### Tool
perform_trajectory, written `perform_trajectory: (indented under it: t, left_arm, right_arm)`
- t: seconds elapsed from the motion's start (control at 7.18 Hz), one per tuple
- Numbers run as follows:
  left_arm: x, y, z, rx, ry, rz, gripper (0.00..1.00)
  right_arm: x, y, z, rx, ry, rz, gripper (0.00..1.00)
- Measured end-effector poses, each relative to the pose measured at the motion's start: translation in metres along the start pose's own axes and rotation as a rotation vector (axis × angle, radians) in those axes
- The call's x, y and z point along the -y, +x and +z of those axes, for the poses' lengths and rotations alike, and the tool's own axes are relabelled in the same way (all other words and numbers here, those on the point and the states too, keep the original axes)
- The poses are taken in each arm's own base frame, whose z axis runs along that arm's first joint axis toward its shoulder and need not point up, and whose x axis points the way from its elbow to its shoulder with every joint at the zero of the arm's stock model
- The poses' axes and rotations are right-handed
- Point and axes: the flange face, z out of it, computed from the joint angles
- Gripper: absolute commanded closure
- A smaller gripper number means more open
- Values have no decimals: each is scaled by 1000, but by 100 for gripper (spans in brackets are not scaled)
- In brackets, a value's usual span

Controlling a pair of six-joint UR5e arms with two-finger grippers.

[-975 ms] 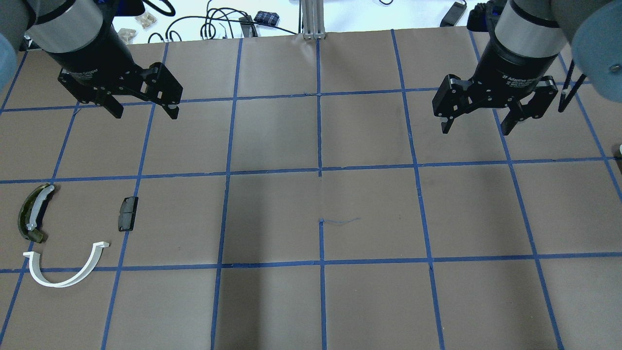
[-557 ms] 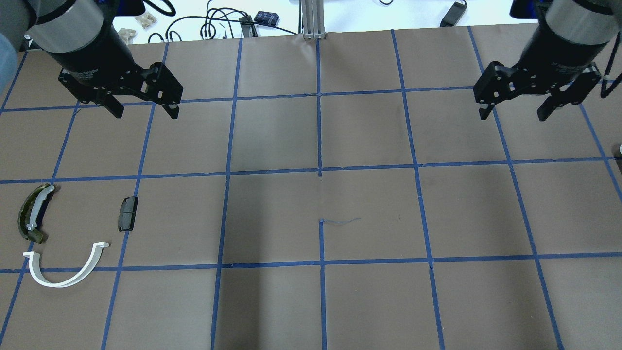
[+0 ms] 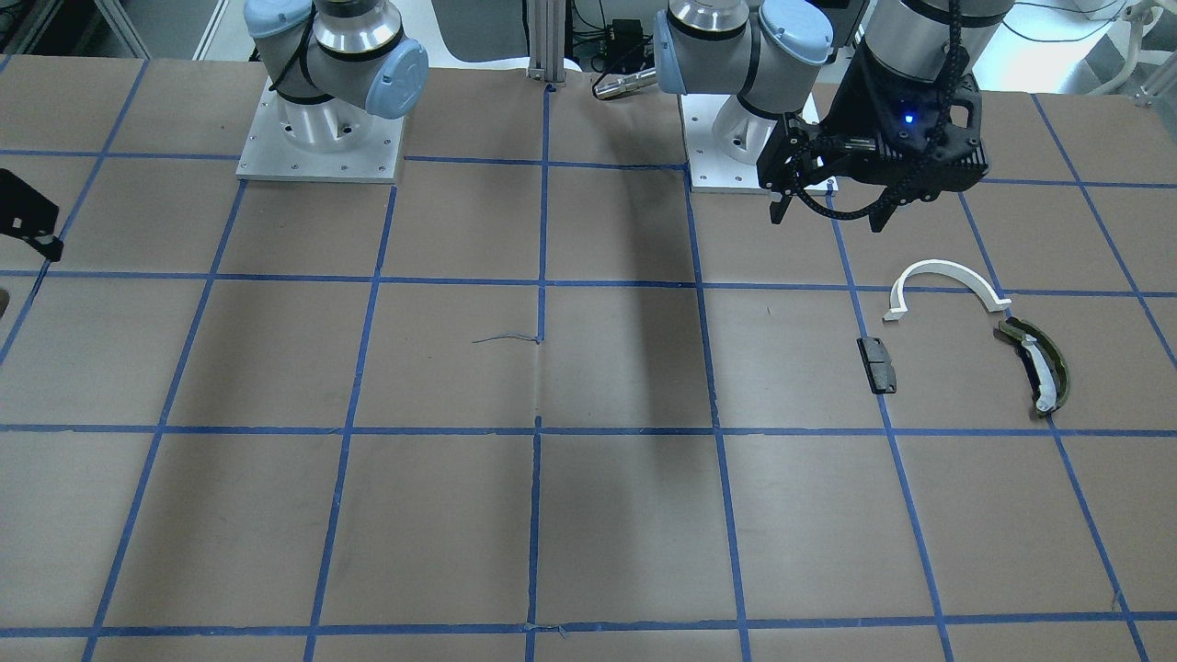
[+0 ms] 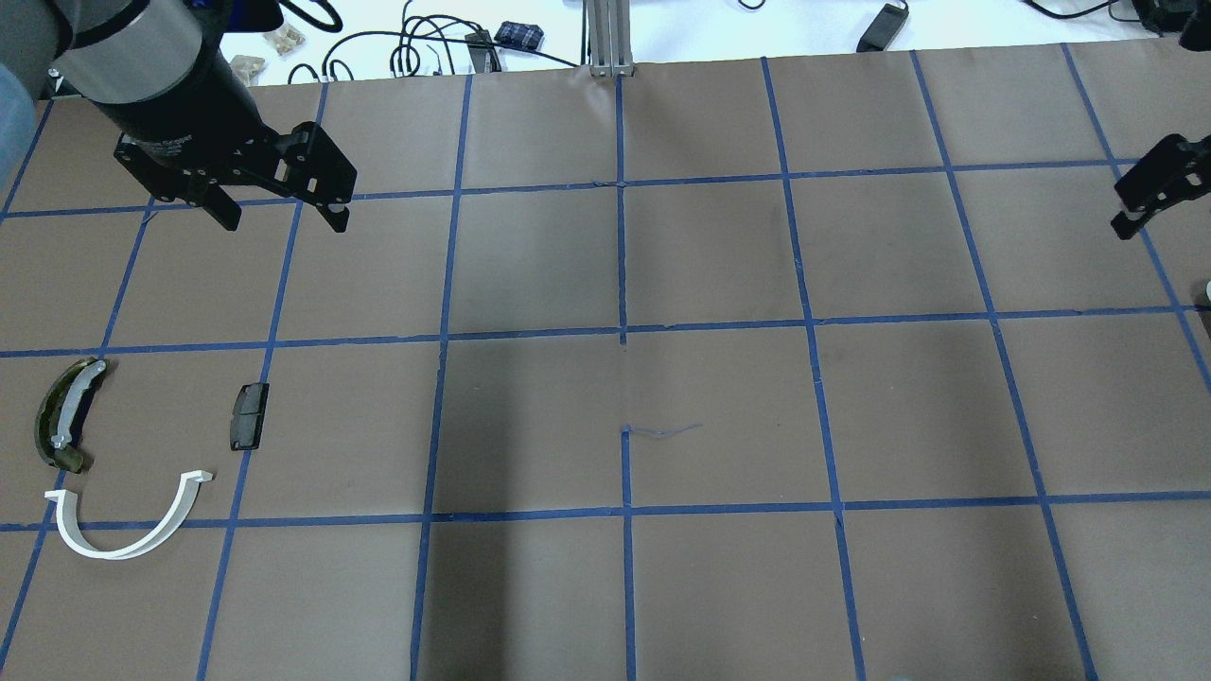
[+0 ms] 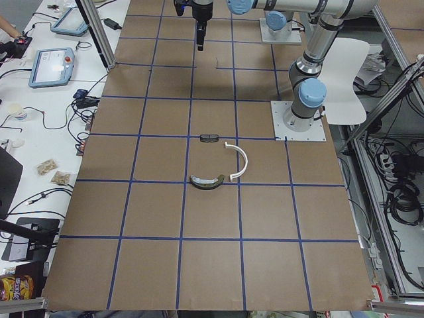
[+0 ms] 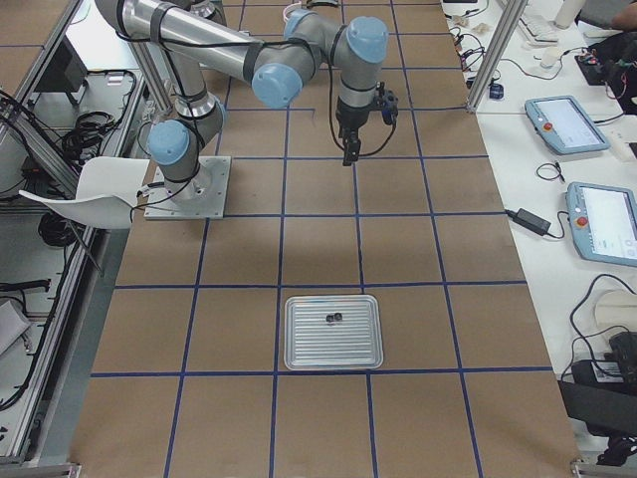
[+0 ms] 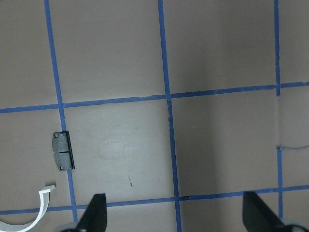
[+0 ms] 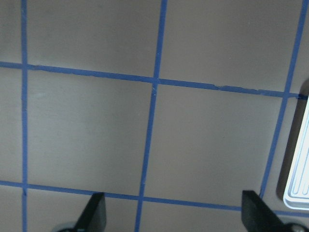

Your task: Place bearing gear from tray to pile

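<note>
Silver tray (image 6: 333, 349) holds two dark gears (image 6: 338, 317); left hand (image 4: 284, 225) and right hand (image 8: 174, 209) both spread apart.

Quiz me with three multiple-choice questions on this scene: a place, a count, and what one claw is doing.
1. The tray lies: A on the half of the table at the robot's right; B at its centre; C at the robot's left end.
2. Small dark gears in the tray: A none; B two; C five.
3. The left gripper is: A open and empty; B shut on a gear; C out of view.
Answers: A, the exterior right view shows it near that camera; B, two sit side by side; A, its fingers stand apart with only table between.
</note>
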Motion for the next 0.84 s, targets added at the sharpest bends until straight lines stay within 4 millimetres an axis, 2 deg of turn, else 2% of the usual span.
perform_trajectory:
  t: [0.28, 0.56, 0.7, 0.84]
  left_arm:
    - [0, 0, 0, -1, 0, 0, 0]
    - [0, 0, 0, -1, 0, 0, 0]
    - [0, 0, 0, -1, 1, 0, 0]
    - [0, 0, 0, -1, 0, 0, 0]
  right_arm:
    - [-11, 84, 30, -20, 1, -108, 0]
    - [-25, 168, 75, -39, 11, -212, 0]
    - [-27, 199, 98, -61, 20, -261, 0]
    - [-29, 221, 121, -68, 16, -289, 0]
